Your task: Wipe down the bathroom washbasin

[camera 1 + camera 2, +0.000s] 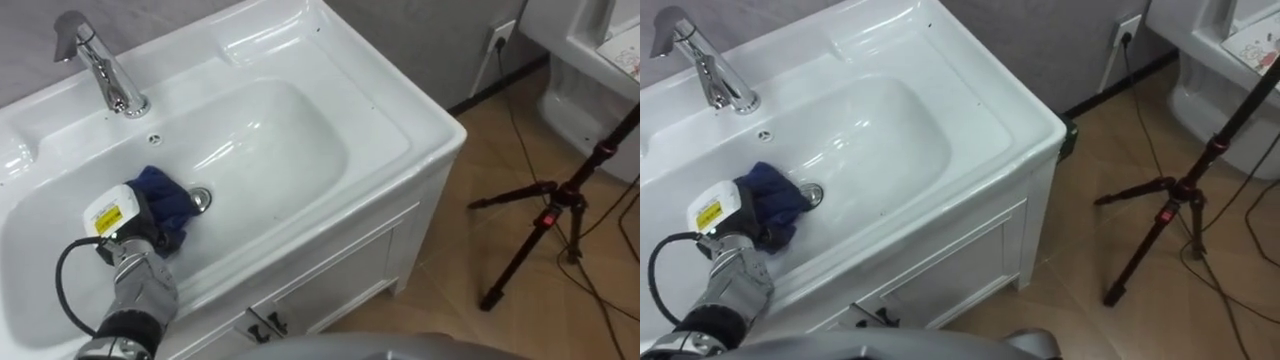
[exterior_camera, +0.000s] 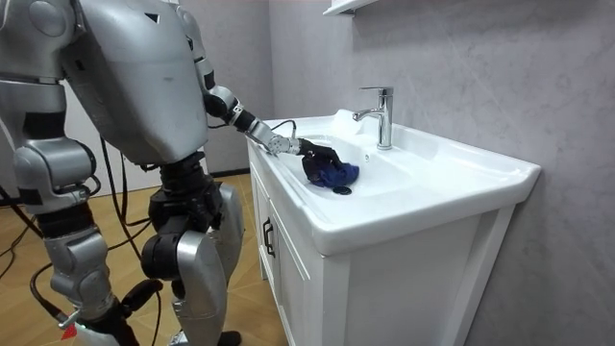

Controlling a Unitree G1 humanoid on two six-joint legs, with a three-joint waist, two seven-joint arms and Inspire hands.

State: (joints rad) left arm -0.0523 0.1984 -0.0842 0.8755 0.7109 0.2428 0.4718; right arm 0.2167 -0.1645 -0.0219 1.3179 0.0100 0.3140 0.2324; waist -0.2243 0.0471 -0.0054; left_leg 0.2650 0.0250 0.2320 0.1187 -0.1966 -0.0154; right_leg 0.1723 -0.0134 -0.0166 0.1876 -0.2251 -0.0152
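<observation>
Left hand (image 1: 148, 228) on blue cloth (image 1: 166, 190) beside basin (image 1: 300, 130) drain (image 1: 201, 199); fingers buried, I can't tell the grip

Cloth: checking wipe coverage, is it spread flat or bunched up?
Bunched: the blue cloth sits crumpled at the left hand, beside the drain.

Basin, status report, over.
Left hand on blue cloth, basin bottom, beside drain. Nothing blocking the wipe.
</observation>
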